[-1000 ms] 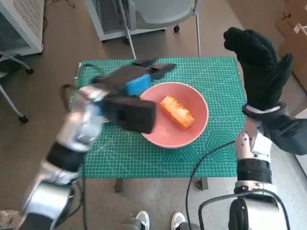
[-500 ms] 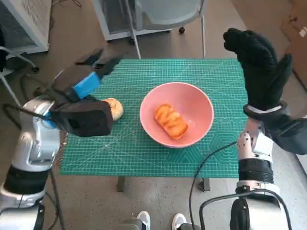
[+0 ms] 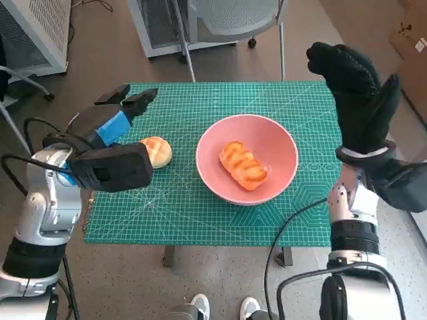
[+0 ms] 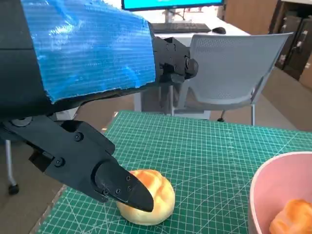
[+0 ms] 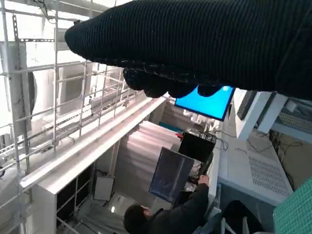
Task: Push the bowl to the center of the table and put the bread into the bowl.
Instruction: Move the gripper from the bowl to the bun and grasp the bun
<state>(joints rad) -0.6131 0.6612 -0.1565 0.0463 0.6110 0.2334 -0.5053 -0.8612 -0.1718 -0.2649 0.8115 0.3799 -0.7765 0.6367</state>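
Left fingers: I see the black left hand with blue tape over its back at the left of the head view, fingers apart and gripping nothing; in the left wrist view one black fingertip hangs just in front of the round golden bread roll, and I cannot tell whether it touches.

Right fingers: the right hand in its black knitted glove is raised at the upper right of the head view, fingers roughly together and upright, holding nothing that I can see; the right wrist view shows a dark band of glove with the room below it.

Bread in bowl: an elongated orange-glazed bread lies inside the pink round bowl.

Bowl place: near the middle of the frame, slightly right of the mat's centre.

Progress: I judge the push done and one piece delivered; the roll, left of the bowl and near it, is probably left to do.

Surface: a green gridded cutting mat covers the small table.

Room: brown floor, a grey mesh chair at top centre, a person at monitors in the right wrist view.
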